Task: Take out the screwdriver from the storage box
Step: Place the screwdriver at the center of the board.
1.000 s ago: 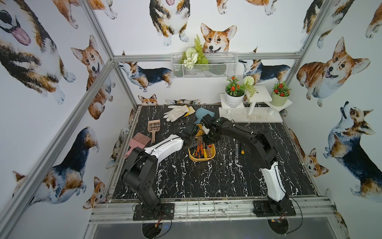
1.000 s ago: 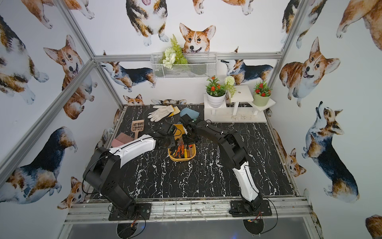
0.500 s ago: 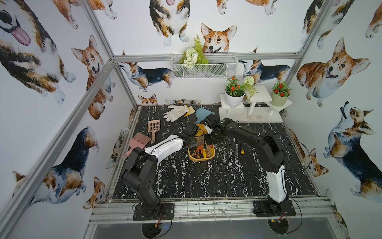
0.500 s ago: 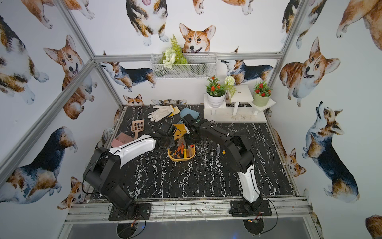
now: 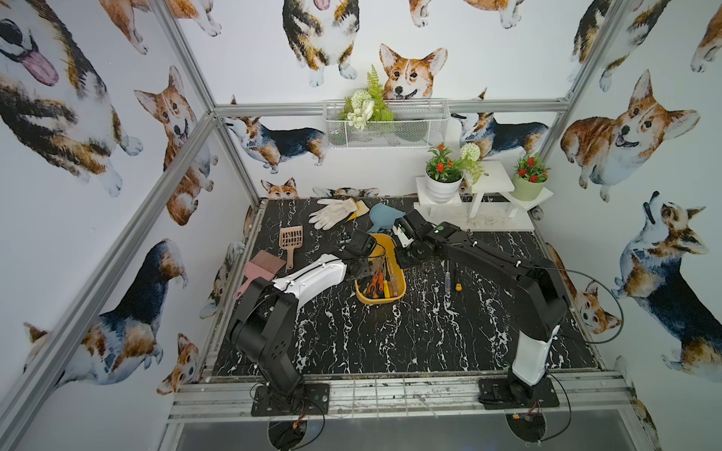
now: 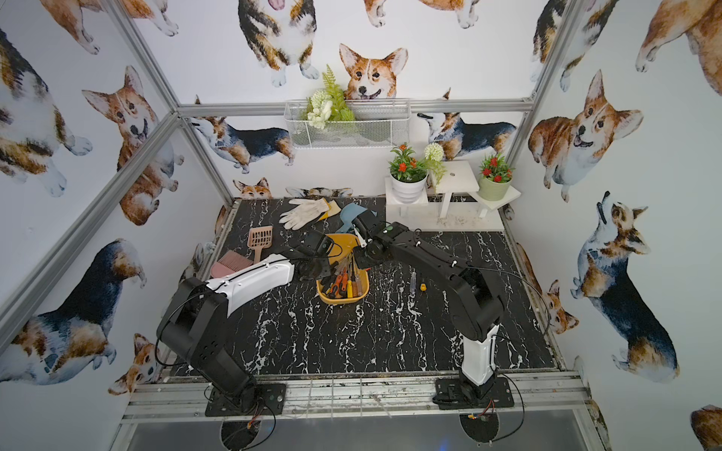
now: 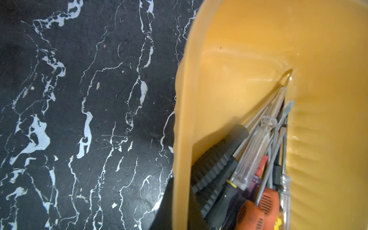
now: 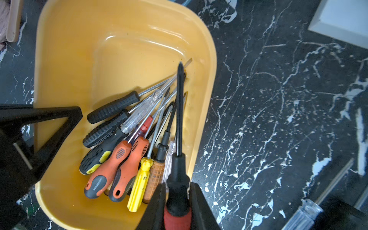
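Right wrist: screwdriver (red-black) in gripper

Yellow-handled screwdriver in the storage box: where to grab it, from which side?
Probably the handle of the yellow-handled screwdriver, from straight above, jaws across it near the butt. It lies flat atop the pile in the storage box; the thin shaft is tangled among others, and an orange handle and a brown handle press close on either side.
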Tool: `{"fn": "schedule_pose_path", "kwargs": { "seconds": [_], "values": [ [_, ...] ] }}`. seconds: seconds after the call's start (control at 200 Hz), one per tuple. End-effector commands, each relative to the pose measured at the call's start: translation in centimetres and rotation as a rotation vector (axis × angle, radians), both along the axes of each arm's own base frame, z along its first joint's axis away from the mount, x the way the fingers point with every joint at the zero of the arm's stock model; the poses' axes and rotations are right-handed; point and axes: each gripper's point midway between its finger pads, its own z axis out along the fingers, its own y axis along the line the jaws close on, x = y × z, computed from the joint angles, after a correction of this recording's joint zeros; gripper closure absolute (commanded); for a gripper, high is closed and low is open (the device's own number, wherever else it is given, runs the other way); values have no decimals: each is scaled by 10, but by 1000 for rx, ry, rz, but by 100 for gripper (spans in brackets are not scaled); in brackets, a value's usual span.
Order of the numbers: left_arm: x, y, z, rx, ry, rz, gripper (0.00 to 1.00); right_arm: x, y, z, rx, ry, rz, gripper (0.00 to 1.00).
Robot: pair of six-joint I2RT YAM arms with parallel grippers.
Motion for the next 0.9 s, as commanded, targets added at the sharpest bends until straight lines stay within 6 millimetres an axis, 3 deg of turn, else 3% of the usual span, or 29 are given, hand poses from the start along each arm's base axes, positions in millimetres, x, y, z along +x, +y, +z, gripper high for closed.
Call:
{"fn": "schedule_pose_path", "kwargs": {
  "seconds": [0.0, 0.305, 0.666, 0.896],
  "values": [
    [10, -7, 11, -42, -53, 11, 100, 8, -13, 10, 6, -59, -43, 100],
    [10, -6, 12, -42, -53, 11, 100, 14, -56, 3, 13, -66, -149, 100],
    [9, -4, 12, -29, -49, 13, 100, 20, -110, -57, -108, 87, -320, 100],
    [10, -5, 14, -30, -51, 9, 100, 18, -130, -85, -160, 142, -398, 100]
  ]
}}
